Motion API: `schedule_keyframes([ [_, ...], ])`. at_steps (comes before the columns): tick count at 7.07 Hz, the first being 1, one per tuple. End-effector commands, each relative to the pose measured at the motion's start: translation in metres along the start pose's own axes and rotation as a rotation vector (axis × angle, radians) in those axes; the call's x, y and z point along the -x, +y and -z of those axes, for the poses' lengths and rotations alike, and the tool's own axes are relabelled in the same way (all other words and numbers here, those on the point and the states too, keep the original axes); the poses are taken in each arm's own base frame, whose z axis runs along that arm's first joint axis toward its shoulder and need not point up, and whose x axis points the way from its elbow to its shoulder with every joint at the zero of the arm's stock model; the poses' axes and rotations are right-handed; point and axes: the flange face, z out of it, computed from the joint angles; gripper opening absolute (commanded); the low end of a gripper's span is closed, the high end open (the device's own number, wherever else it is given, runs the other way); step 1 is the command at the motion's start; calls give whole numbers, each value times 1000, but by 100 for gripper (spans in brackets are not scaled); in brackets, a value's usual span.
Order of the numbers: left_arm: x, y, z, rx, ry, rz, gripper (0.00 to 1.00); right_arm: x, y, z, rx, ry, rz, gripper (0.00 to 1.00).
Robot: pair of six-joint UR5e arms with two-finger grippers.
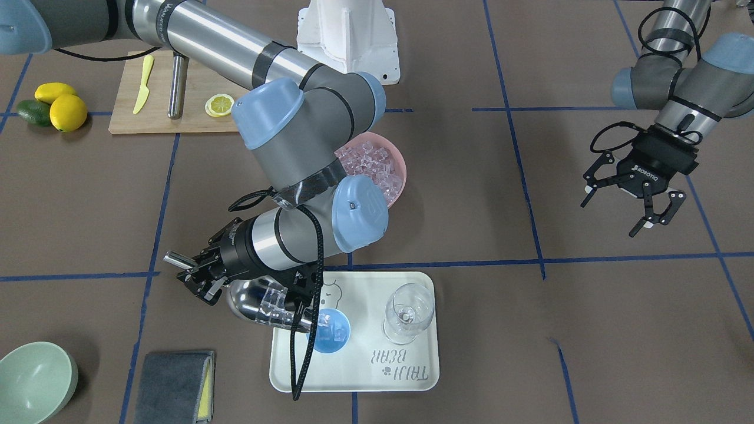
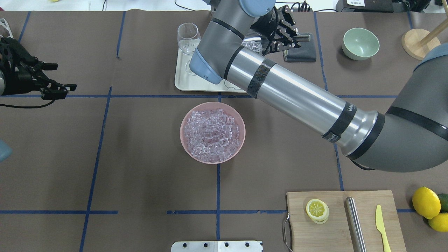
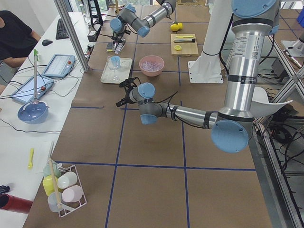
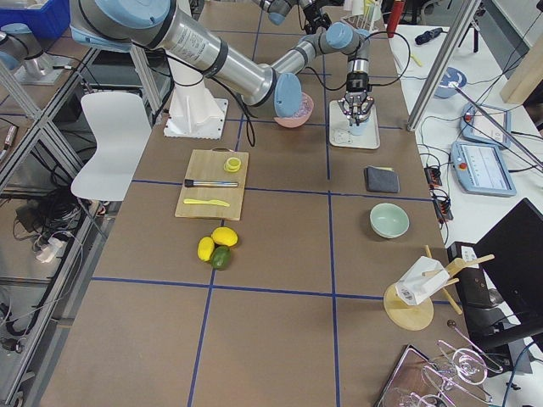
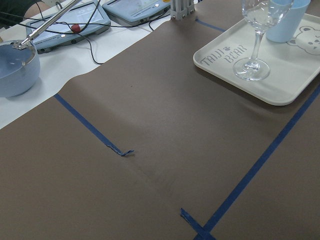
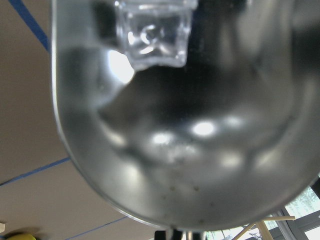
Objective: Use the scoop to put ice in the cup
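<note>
My right gripper (image 1: 193,274) is shut on the handle of the steel scoop (image 1: 259,303), which is tilted over the light-blue cup (image 1: 331,333) on the white tray (image 1: 377,377). Clear ice cubes (image 1: 277,306) lie at the scoop's mouth, and a few are in the cup. In the right wrist view one cube (image 6: 152,32) sits in the scoop's trough (image 6: 190,150). The pink bowl (image 2: 212,132) holds many ice cubes (image 2: 211,134). In the overhead view my right gripper (image 2: 284,35) is just right of the tray and the arm hides the cup. My left gripper (image 1: 633,203) is open and empty, far from the tray.
A wine glass (image 1: 406,315) stands on the tray beside the cup. A grey cloth (image 1: 174,386) and pale green bowl (image 1: 32,380) lie near the tray. A cutting board (image 2: 343,220) carries a lemon slice, steel cylinder and yellow knife. Lemons (image 2: 425,203) lie beside it.
</note>
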Motion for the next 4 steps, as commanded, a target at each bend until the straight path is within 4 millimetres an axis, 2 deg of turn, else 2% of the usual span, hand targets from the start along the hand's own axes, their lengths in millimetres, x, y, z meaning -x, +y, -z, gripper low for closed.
schedule_keyframes([
  [1,-1,0,0,1,1,0,100,-1,2,-2,23,18,14,0],
  [4,-1,1,0,2,1,0,100,-3,7,-2,66,46,38,0],
])
